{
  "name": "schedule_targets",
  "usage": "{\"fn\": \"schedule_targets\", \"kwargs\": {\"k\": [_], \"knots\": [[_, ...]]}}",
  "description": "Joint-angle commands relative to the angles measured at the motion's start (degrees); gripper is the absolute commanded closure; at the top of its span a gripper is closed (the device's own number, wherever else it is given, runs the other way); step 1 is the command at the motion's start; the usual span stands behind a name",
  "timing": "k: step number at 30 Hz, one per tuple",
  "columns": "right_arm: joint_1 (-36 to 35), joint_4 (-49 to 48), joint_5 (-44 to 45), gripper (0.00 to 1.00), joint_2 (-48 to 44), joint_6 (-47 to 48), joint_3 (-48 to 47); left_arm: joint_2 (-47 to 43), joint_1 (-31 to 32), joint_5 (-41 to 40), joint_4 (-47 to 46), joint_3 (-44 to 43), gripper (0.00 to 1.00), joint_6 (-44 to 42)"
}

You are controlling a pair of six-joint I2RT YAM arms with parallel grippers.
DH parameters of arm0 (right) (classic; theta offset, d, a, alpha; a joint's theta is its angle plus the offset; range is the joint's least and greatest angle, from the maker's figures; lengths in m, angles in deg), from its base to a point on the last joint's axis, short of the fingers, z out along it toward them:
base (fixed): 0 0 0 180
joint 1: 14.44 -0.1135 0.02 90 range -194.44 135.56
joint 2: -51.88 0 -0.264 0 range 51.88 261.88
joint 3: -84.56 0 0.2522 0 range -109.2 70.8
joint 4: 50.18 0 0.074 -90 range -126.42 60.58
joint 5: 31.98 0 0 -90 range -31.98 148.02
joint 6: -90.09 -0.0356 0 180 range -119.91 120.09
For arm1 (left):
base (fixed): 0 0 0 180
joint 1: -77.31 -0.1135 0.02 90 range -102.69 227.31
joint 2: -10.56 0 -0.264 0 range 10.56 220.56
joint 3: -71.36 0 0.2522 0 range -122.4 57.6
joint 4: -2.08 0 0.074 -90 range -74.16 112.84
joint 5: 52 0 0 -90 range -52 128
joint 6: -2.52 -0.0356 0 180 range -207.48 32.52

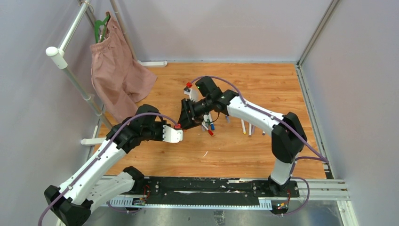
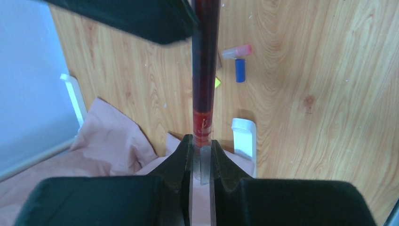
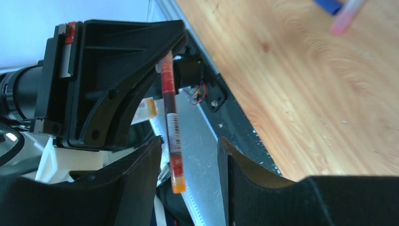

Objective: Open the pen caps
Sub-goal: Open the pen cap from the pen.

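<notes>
A dark red pen [image 2: 204, 70] is held above the wooden table [image 1: 263, 84], with my left gripper [image 2: 202, 141] shut on its clear clipped end. My right gripper [image 3: 189, 141] stands open around the pen's [image 3: 171, 122] other, orange-tipped end, and neither finger presses it. In the top view the two grippers meet tip to tip, left gripper [image 1: 178, 128] and right gripper [image 1: 184, 121]. A loose blue pen cap [image 2: 240, 70] and a pinkish one [image 2: 236, 51] lie on the wood. More caps and pens [image 1: 208, 128] lie under the right arm.
White pen barrels [image 1: 244, 127] lie right of the cluster. A pink cloth [image 1: 117, 75] hangs from a white rack [image 1: 75, 80] at the back left, its foot [image 2: 243, 136] on the wood. Grey walls close in the sides. The black base rail [image 1: 211, 188] runs along the near edge.
</notes>
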Motion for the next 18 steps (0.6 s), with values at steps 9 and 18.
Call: {"fn": "schedule_targets", "kwargs": {"k": [9, 18], "knots": [[-4.8, -7.2, -12.5, 0.52, 6.8, -5.4, -1.3, 1.0, 1.3, -1.7, 1.5, -0.5, 1.00, -4.3], [-5.6, -11.6, -14.3, 0.69, 13.0, -7.9, -4.0, 2.4, 1.6, 1.2, 3.5, -2.1, 0.99, -5.4]]}}
